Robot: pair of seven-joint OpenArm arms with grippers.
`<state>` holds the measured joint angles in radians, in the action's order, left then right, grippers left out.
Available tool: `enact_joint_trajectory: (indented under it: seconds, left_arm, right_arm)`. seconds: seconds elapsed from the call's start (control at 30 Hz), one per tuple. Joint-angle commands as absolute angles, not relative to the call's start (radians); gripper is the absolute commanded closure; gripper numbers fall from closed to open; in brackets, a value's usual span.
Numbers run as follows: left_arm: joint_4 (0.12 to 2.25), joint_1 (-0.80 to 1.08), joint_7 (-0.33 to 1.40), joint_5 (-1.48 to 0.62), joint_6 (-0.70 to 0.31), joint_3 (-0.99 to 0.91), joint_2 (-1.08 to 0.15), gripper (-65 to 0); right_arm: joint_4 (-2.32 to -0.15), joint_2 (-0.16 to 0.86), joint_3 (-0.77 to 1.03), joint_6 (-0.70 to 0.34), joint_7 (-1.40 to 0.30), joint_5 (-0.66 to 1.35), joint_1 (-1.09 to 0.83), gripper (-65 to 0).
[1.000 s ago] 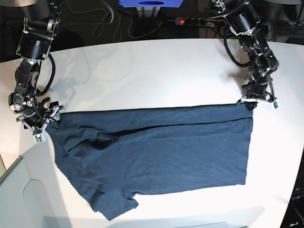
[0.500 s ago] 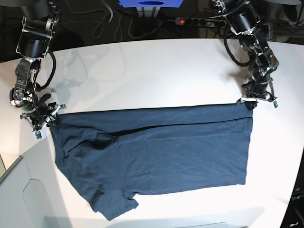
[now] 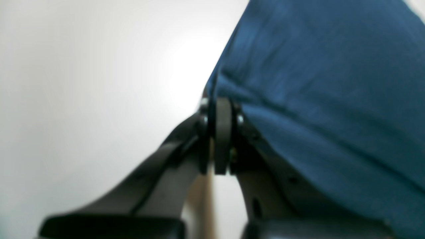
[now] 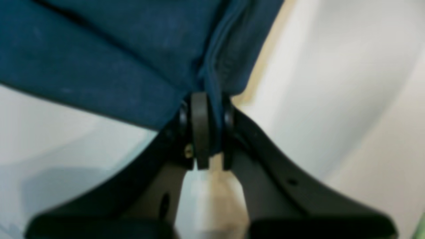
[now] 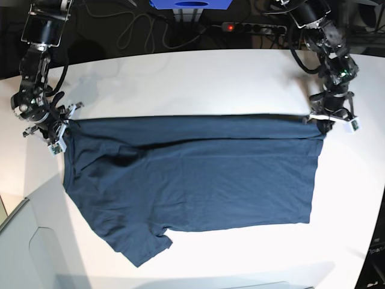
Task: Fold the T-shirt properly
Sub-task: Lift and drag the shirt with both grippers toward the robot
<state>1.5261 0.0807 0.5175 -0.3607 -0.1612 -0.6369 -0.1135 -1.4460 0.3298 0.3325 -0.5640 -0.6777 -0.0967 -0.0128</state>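
Base view shows our left hand (image 5: pixel 332 118) and right hand (image 5: pixel 55 129) each pinching a top corner of the T-shirt (image 5: pixel 198 180). Soft, light cloth will likely sag, so we judge corners best.

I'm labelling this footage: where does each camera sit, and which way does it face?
Base: high above, looking down on the table, T-shirt and both arms.
Left wrist: behind the left tool, shut on a shirt edge.
Right wrist: behind the right tool, pinching bunched fabric.
Shared: the T-shirt.
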Motion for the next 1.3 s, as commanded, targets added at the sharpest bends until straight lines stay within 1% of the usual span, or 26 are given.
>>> enact_joint_trajectory:
  seconds: [0.0, 0.1, 0.23, 0.43, 0.53, 0.6, 0.73, 1.0, 1.13, 1.27]
  left_arm:
    - [1.57, 0.073, 0.489, -0.372, -0.163, -0.639, -0.128, 0.0]
    - [1.632, 0.068, 0.493, -0.367, -0.162, -0.639, -0.13, 0.0]
    - [1.67, 0.004, 0.576, -0.366, -0.162, -0.639, -0.136, 0.0]
    - [1.669, -0.104, 0.648, -0.364, -0.162, -0.641, -0.151, 0.0]
    - [1.667, -0.117, 0.651, -0.364, -0.162, -0.641, -0.157, 0.0]
    - [1.667, -0.116, 0.651, -0.364, -0.162, -0.641, -0.157, 0.0]
    - [1.643, -0.108, 0.645, -0.364, -0.162, -0.642, -0.159, 0.0]
    - [1.644, -0.107, 0.65, -0.366, -0.162, -0.645, -0.159, 0.0]
    - [1.644, -0.084, 0.645, -0.366, -0.162, -0.645, -0.154, 0.0]
    - [1.646, -0.03, 0.641, -0.375, -0.162, -0.647, -0.147, 0.0]
  right_arm:
    - [-1.504, 0.358, 0.341, -0.579, -0.664, -0.088, 0.005, -0.2]
    - [-1.593, 0.366, 0.341, -0.578, -0.727, -0.088, 0.027, -0.2]
    - [-1.647, 0.366, 0.34, -0.578, -0.811, -0.088, 0.116, -0.2]
    - [-1.589, 0.358, 0.332, -0.578, -0.892, -0.088, 0.305, -0.2]
    - [-1.557, 0.338, 0.352, -0.578, -0.891, -0.087, 0.361, -0.2]
    - [-1.55, 0.332, 0.383, -0.578, -0.894, -0.087, 0.364, -0.2]
    - [-1.541, 0.334, 0.357, -0.579, -0.892, -0.087, 0.361, -0.2]
    - [-1.583, 0.329, 0.363, -0.579, -0.891, -0.085, 0.354, -0.2]
    - [-1.601, 0.334, 0.363, -0.579, -0.889, -0.087, 0.294, -0.2]
    - [-1.653, 0.332, 0.403, -0.579, -0.885, -0.087, 0.179, -0.2]
